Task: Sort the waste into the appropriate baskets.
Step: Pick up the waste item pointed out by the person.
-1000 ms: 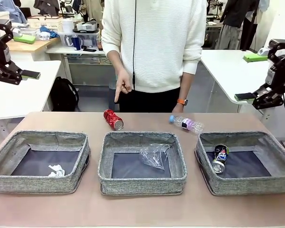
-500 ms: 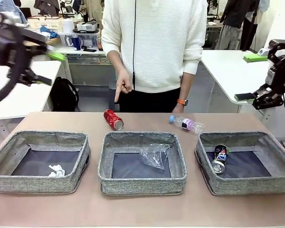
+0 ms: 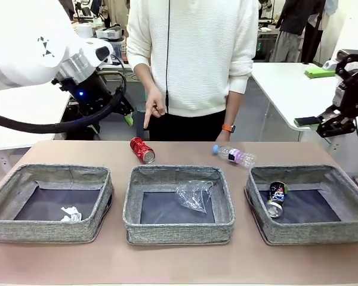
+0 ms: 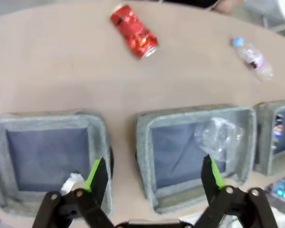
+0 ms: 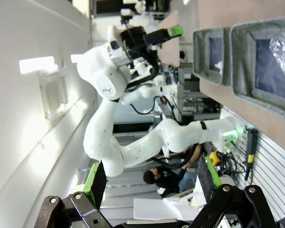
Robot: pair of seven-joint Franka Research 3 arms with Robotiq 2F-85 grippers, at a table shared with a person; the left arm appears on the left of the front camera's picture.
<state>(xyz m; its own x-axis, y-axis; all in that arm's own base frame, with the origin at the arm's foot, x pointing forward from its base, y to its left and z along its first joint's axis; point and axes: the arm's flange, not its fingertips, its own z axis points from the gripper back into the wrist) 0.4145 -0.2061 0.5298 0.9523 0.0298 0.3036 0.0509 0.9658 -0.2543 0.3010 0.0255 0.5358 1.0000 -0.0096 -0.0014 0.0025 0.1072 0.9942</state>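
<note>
Three baskets (image 3: 179, 229) on tan table (image 3: 179, 262)

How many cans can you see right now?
2. The red drink can lies on the table beyond the middle basket; the dark blue-black can lies inside the right basket.

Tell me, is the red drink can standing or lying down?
Lying on its side: the red drink can rests lengthwise on the brown tabletop.

Brown table (image 3: 179, 265) carries left basket (image 3: 48, 229), middle basket (image 3: 179, 229) and right basket (image 3: 313, 232) in a row. Red can (image 3: 142, 150) and bottle (image 3: 235, 156) lie on their sides behind.
</note>
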